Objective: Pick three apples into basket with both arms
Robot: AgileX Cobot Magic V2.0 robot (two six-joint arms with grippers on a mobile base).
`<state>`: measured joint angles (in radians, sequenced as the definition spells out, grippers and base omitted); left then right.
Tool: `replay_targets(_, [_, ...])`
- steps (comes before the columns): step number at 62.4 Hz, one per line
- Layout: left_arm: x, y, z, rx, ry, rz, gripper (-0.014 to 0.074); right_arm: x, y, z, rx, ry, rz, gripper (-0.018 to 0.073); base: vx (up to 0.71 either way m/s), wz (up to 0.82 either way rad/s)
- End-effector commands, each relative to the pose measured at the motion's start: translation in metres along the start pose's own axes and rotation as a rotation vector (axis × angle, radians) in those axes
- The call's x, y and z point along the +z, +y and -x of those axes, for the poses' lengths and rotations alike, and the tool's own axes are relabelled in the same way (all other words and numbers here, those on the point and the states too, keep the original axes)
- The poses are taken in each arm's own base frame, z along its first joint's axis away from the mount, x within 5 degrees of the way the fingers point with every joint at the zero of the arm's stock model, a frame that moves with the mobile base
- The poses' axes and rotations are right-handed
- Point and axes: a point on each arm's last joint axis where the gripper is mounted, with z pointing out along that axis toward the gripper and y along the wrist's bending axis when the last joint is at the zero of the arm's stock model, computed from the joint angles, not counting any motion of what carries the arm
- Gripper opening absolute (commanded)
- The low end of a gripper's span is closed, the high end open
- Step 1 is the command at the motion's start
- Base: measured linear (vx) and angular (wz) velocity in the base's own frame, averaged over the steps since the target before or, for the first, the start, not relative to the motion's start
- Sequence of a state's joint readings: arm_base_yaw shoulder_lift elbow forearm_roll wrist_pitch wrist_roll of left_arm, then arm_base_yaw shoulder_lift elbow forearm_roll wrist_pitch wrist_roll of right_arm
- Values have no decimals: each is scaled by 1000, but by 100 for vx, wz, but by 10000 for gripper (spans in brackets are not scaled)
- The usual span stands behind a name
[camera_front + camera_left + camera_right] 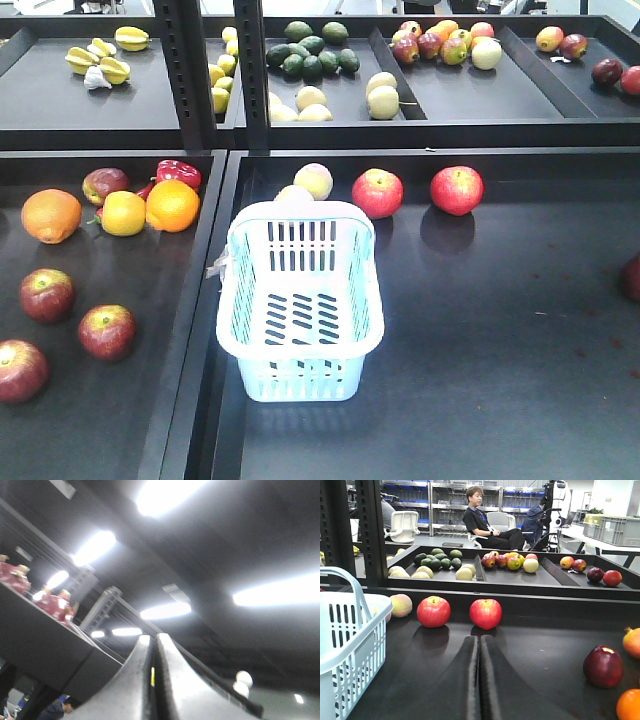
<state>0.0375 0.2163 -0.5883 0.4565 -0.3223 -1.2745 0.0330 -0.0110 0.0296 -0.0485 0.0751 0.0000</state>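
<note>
The pale blue basket [298, 380] stands empty between the two lower trays, its handle standing up. Three dark red apples [47, 294] [107, 331] [20, 370] lie in the left tray, left of the basket. Two brighter red apples [377, 192] [456, 189] rest at the back of the right tray. My right gripper [480, 639] is shut and empty, low over the black tray. It points at a red apple [485, 613], with the basket [345, 630] on its left. My left gripper [154, 639] is shut and tilted up at the ceiling lights. Neither arm shows in the front view.
Oranges [172, 205] [51, 215], a lemon [123, 213] and a red pepper [178, 172] sit in the left tray. Pale apples [313, 180] lie behind the basket. A dark apple [603, 666] is at the right. Black posts [190, 70] rise before the upper shelf. A seated person [485, 522] is beyond.
</note>
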Motion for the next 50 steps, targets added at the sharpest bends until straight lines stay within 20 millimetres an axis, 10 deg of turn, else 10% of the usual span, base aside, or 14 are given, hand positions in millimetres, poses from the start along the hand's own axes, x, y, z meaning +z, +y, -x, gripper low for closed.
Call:
replay_targets(1, [29,-9,-11,32,132,-165,-6,0,0,4,-4,-73,-2,-3,0,0])
replay_targets(28, [136,27,-74,281,763,-345,62,0,0,4,-4,-73,-2,-3,0,0])
replay_targets(50, [213,69,-109,297,1062,-439,593,0,0,4,-3,-73,-2,-3,0,0])
